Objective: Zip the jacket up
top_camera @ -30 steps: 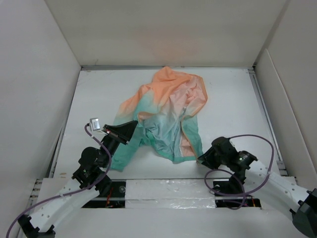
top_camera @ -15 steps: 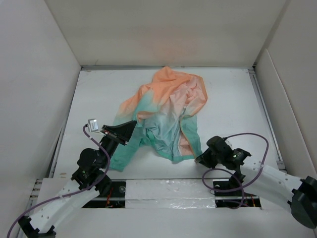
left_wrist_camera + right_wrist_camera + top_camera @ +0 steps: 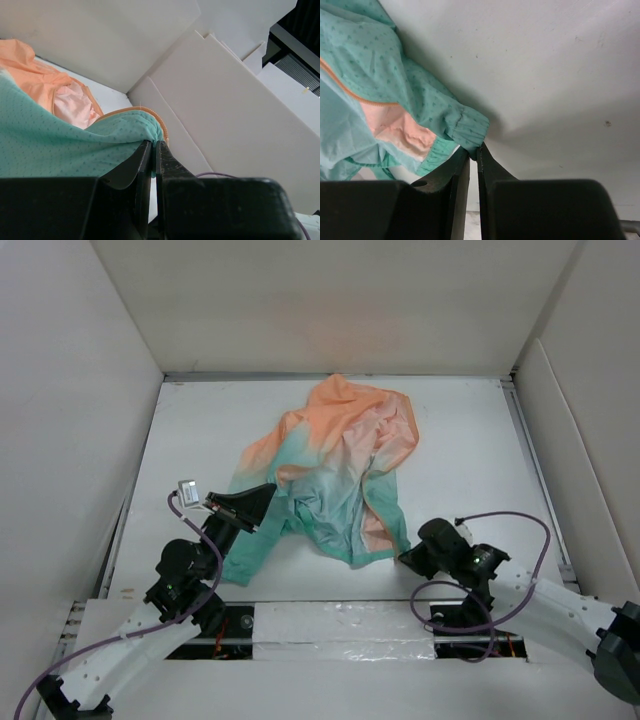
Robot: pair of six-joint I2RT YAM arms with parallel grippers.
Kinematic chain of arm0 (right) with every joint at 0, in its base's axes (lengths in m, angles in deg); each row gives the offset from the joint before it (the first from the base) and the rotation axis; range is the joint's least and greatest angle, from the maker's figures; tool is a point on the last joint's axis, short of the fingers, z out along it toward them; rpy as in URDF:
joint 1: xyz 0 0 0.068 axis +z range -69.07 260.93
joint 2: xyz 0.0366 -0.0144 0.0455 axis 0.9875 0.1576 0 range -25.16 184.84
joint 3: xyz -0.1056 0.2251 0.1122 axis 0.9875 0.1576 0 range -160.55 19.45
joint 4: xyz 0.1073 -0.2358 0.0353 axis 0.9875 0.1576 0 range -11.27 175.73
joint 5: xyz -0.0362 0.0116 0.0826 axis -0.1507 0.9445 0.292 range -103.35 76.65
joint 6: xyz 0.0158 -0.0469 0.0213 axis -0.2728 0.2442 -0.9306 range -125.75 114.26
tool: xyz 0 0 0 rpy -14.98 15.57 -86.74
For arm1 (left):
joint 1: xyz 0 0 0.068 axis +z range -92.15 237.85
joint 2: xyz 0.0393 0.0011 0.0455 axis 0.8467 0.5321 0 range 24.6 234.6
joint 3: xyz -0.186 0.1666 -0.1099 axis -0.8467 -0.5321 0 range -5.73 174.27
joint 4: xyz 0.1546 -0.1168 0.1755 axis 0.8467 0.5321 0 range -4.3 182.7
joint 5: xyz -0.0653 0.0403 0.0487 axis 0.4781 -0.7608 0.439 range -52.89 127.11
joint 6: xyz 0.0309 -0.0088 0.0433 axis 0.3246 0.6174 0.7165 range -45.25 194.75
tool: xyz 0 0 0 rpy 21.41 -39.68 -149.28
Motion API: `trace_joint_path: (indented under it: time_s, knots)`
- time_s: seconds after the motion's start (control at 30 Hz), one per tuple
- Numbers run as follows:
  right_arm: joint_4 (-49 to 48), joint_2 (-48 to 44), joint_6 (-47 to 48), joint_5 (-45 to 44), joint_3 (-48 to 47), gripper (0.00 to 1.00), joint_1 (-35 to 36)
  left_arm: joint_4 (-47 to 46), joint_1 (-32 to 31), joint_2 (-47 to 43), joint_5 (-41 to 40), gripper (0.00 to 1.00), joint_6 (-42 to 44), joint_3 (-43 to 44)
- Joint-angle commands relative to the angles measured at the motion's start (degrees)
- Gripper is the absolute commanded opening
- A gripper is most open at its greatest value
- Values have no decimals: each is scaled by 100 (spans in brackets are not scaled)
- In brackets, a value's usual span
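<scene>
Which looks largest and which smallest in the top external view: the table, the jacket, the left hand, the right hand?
1. table: its white surface fills most of the view.
2. jacket: covers the table's middle.
3. left hand and right hand: both small and dark, too alike to rank.

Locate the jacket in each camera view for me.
Top external: jacket crumpled at centre.
Left wrist: jacket at left, pinched by left gripper.
Right wrist: jacket upper left, teal cuff at right gripper tips.
Shared landmark: orange trim on teal fabric.
</scene>
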Motion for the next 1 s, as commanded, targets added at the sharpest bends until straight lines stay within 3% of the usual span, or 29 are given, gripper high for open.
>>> trace_joint_path:
  time_s: [0.0,0.13,0.2,0.27,0.53,0.73,0.93,0.97]
  knots:
    - [-284,334,43,-323,-43,14,44,-376,18,-44,123,0,36,9]
    - [-337,555,193,-376,-166,8,44,-350,18,-44,149,0,27,44]
    - [-329,520,298,-420,-201,0,44,-350,18,-36,167,0,27,44]
    - [-233,380,482,-577,-393,0,105,-367,18,8,202,0,27,53]
    - [-836,-999,2546,-1308,-825,0,246,-806,18,605,702,0,-131,176]
    - [-2725,-1808,3707,-1054,-308,0,246,-1763,18,1580,1405,0,-622,264]
    - [-4983,-1766,4078,-359,-96,0,246,-3380,18,2635,1836,0,-1544,115]
    - [-5813,-1669,4061,-167,70,0,246,-3608,18,2949,1967,0,-1633,115]
